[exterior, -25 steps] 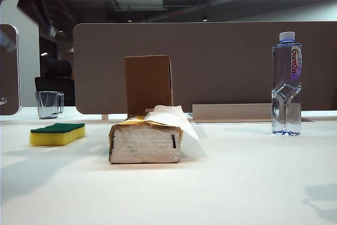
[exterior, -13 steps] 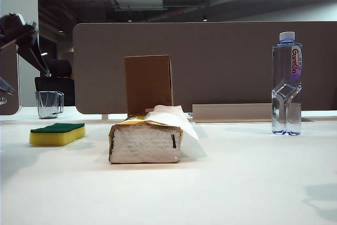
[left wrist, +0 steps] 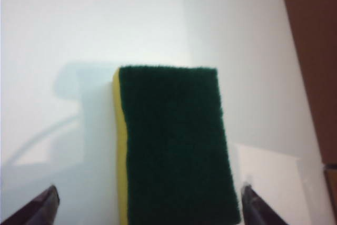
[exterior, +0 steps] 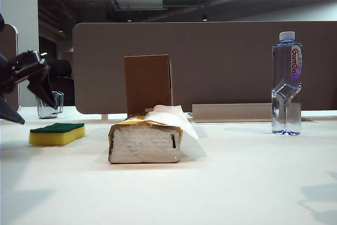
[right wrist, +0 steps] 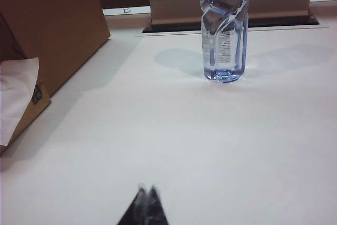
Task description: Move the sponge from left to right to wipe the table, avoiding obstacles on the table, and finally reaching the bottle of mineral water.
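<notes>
Hovering left hand (left wrist: 147, 206) straddles sponge (left wrist: 174, 140); right hand (right wrist: 147, 196) closed.

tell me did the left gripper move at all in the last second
Yes. The left gripper, fingers open, has come down from the top left corner of the exterior view to just above the sponge, now level with the glass mug behind it.

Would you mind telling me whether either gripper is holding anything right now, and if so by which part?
Nothing is held. The left gripper hangs open above the sponge, fingers clear of it. The right gripper is shut on nothing, away from the bottle.
</notes>
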You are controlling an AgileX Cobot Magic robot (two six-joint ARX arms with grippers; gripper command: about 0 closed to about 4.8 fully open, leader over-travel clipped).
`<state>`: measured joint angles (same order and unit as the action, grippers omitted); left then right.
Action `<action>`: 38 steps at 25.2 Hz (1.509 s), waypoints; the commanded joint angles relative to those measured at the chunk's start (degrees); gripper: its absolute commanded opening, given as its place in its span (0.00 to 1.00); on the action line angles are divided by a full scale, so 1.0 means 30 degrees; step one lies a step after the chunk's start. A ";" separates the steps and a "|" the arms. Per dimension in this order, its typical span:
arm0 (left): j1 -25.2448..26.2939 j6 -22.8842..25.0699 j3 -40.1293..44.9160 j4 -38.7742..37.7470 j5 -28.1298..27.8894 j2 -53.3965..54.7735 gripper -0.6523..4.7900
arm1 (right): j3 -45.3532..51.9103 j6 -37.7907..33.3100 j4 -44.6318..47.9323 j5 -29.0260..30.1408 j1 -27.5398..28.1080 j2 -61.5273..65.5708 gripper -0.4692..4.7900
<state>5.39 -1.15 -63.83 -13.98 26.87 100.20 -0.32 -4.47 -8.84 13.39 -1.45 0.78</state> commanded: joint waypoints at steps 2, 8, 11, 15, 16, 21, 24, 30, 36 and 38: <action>0.0000 0.0925 -0.0138 0.0168 0.0124 0.0721 1.00 | 0.0015 -0.0080 0.0328 0.0160 -0.0015 -0.0015 0.09; -0.0109 0.0925 -0.0160 0.1297 0.0044 0.1020 1.00 | 0.0015 -0.0080 0.0321 0.0160 -0.0015 -0.0015 0.09; -0.0335 0.0882 -0.0372 0.1392 -0.0044 0.1188 1.00 | 0.0015 -0.0080 0.0321 0.0160 -0.0015 -0.0015 0.09; -0.0852 0.0925 -0.1902 0.0153 -0.0189 0.2339 1.00 | 0.0015 -0.0080 0.0321 0.0168 -0.0015 -0.0015 0.09; -0.1049 0.0925 -0.2178 0.0007 -0.0488 0.2484 1.00 | 0.0015 -0.0080 0.0321 0.0168 -0.0015 -0.0015 0.09; -0.1078 0.0954 -0.2521 -0.0109 -0.0954 0.2659 1.00 | 0.0015 -0.0080 0.0321 0.0160 -0.0007 -0.0015 0.09; -0.1086 0.0954 -0.2521 -0.0102 -0.1100 0.3082 1.00 | 0.0015 -0.0080 0.0321 0.0153 -0.0007 -0.0015 0.09; -0.1093 0.0962 -0.2521 -0.0109 -0.1217 0.3512 0.97 | 0.0015 -0.0080 0.0313 0.0153 -0.0007 -0.0015 0.09; -0.1093 0.1129 -0.2521 -0.0036 -0.1377 0.3555 0.82 | 0.0015 -0.0080 0.0313 0.0153 -0.0007 -0.0015 0.09; -0.1195 0.1399 -0.2521 -0.0036 -0.1377 0.3555 0.79 | 0.0015 -0.0080 0.0313 0.0153 -0.0007 -0.0015 0.09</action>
<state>1.87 2.04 -71.31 -14.35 22.92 110.78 -0.32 -4.54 -8.86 13.56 -1.45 0.80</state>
